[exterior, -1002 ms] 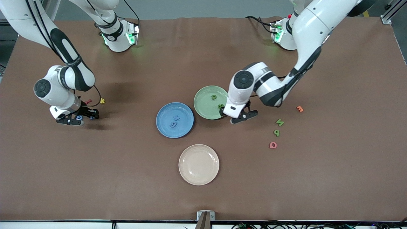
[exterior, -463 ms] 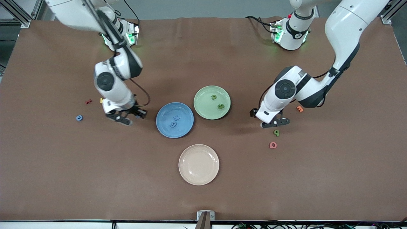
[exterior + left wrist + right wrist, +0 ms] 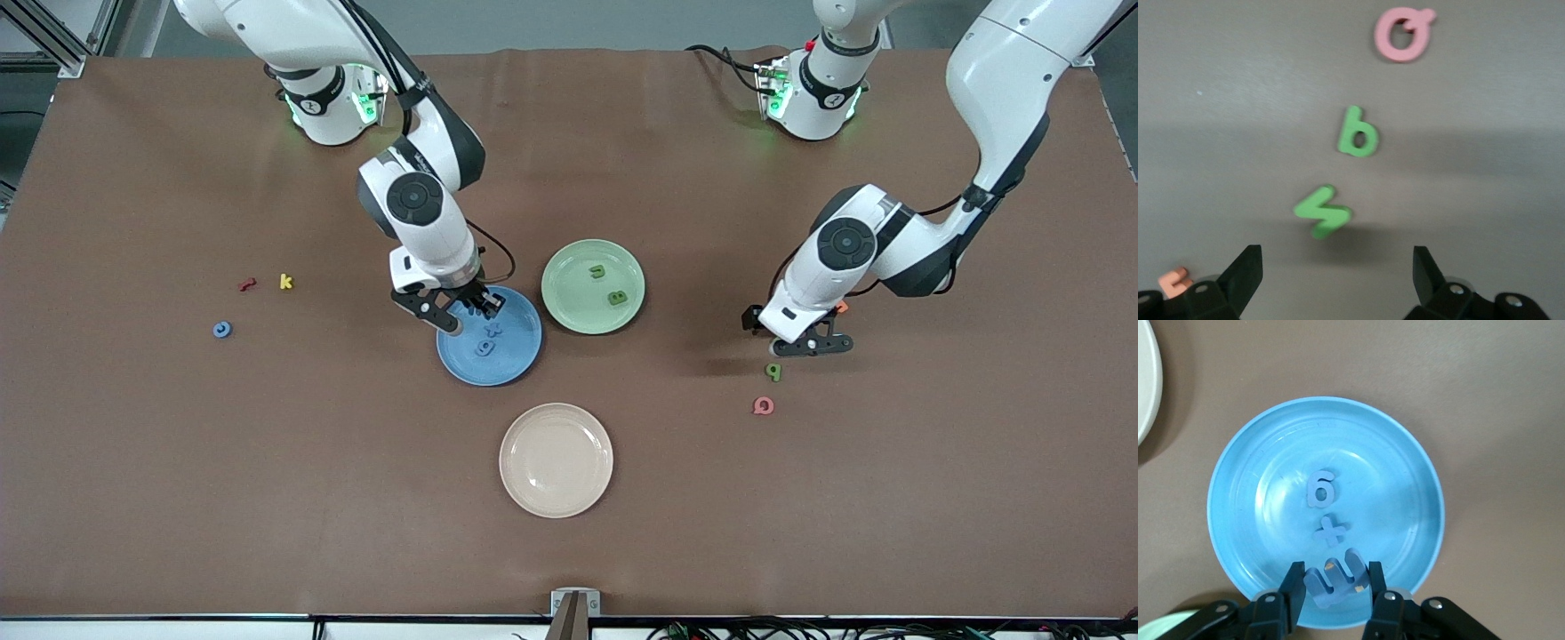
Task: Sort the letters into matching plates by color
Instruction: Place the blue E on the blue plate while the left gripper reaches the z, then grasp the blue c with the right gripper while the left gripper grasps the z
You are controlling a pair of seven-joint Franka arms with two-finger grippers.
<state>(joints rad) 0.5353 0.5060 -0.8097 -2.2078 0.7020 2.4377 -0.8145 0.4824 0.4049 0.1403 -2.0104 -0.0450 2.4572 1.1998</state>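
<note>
Since a second ago the right arm has swung in from its end of the surface (image 3: 160,498), where it stood by the blue ring-shaped letter (image 3: 222,330), and its right end effector (image 3: 464,313) now hangs over the blue plate (image 3: 516,356), pinching a blue letter (image 3: 1335,579) that looks like a w or m between its fingers (image 3: 1293,587); the left arm has drawn away from the light green plate (image 3: 569,307) toward its own end. Below the right end effector, two more blue letters already lie in the blue plate, a 6 (image 3: 1321,487) and a plus-shaped one (image 3: 1331,533). That ring-shaped blue letter lies well apart from it toward the right arm's end, near a red letter (image 3: 247,284) and a yellow k (image 3: 286,282). Two green letters, a u-shaped one (image 3: 597,271) and a B (image 3: 616,298), lie in the light green plate. Over the bare surface the left end effector (image 3: 805,342) hovers with its jaws spread wide and nothing between them; a green zigzag letter (image 3: 1322,211) lies beneath it, a green b-shaped letter (image 3: 1357,133) just beside that, a pink Q (image 3: 1403,33) farther on, and an orange letter (image 3: 1174,281) close by one finger. Nearer the front camera than both coloured plates sits the cream-beige plate (image 3: 556,460)
</note>
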